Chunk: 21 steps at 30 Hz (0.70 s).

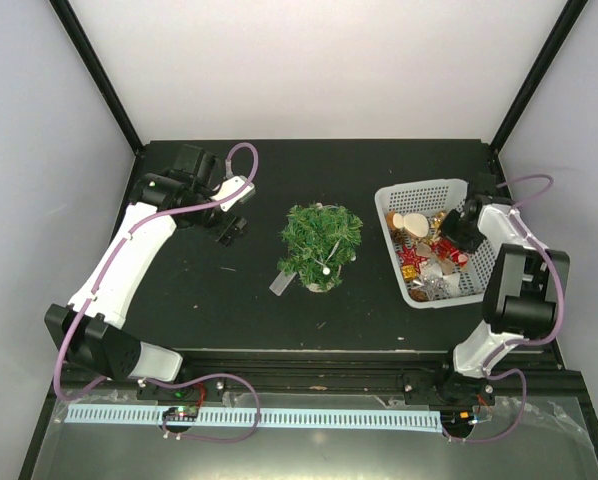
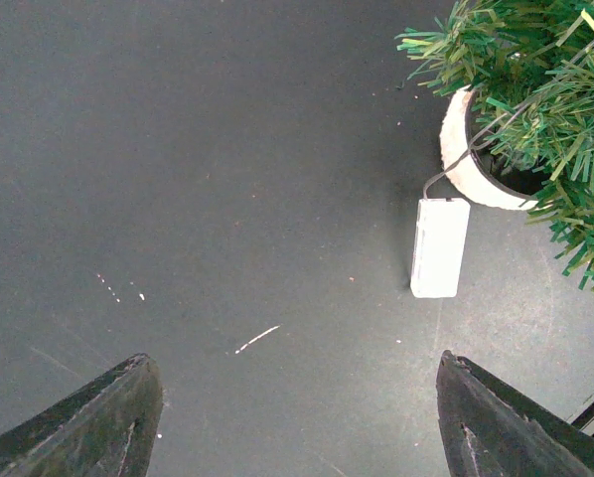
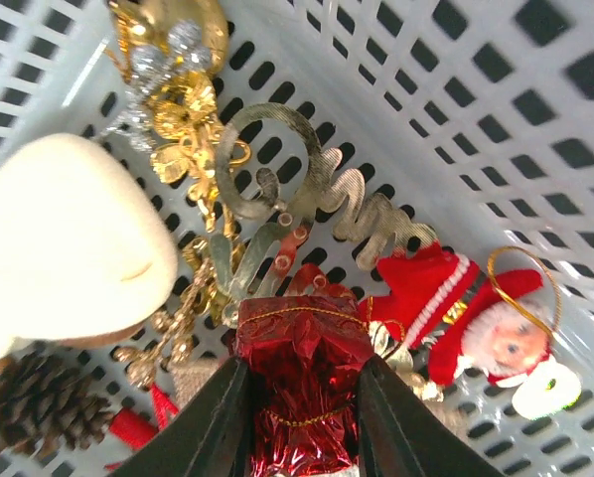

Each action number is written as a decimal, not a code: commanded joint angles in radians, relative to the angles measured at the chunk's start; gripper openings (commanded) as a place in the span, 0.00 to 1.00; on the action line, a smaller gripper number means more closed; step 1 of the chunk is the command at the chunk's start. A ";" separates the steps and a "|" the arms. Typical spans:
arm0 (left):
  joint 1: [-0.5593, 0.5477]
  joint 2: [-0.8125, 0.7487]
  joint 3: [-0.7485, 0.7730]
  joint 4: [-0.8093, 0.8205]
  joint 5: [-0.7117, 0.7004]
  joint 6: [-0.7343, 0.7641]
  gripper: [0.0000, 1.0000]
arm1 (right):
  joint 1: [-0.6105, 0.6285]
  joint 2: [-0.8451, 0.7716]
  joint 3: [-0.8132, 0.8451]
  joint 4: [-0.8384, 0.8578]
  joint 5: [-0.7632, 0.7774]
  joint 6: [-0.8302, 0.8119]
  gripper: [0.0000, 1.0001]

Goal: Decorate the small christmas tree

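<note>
The small christmas tree stands near the middle of the black counter, its bushy dark-green needle branches spreading over and mostly covering a round cream-white pot. In the left wrist view the tree is cut off at the top right corner, and only part of the pot's rim shows under the needles. A thin wire runs from the pot to a flat white rectangular box lying on the counter just beside it.

The left hand hovers over bare counter to the tree's left, its two dark fingers wide apart and holding nothing; only their tips are in frame.

To the tree's right sits a white plastic basket with perforated walls, filled with ornaments. The right hand reaches into it, and its fingers are clamped on a red foil gift ornament, crinkled, shiny and tied with thin gold cord; its lower part is cut off by the frame edge. Around it lie a small Santa figure with a gold loop, a gold glitter script word that is hard to read, a gold and silver cluster, a brown pinecone and a smooth cream rounded piece that I cannot identify.
</note>
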<state>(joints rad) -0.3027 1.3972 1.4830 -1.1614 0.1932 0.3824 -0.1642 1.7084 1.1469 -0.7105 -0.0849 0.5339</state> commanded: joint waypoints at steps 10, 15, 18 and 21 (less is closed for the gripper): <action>-0.004 0.008 -0.007 0.004 -0.001 0.010 0.76 | 0.103 -0.294 -0.026 -0.066 -0.002 -0.001 0.29; -0.003 0.009 -0.023 0.015 -0.008 0.013 0.76 | 0.292 -0.457 0.036 -0.146 0.018 -0.006 0.28; -0.003 0.008 -0.031 0.020 -0.005 0.012 0.76 | 0.401 -0.546 0.069 -0.190 0.000 0.011 0.28; -0.003 0.005 -0.040 0.026 -0.002 0.010 0.76 | 0.520 -0.626 0.091 -0.218 -0.026 0.028 0.29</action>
<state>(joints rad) -0.3027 1.4021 1.4513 -1.1526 0.1871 0.3889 0.2462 1.1732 1.1946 -0.8566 -0.0837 0.5377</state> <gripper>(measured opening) 0.764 0.286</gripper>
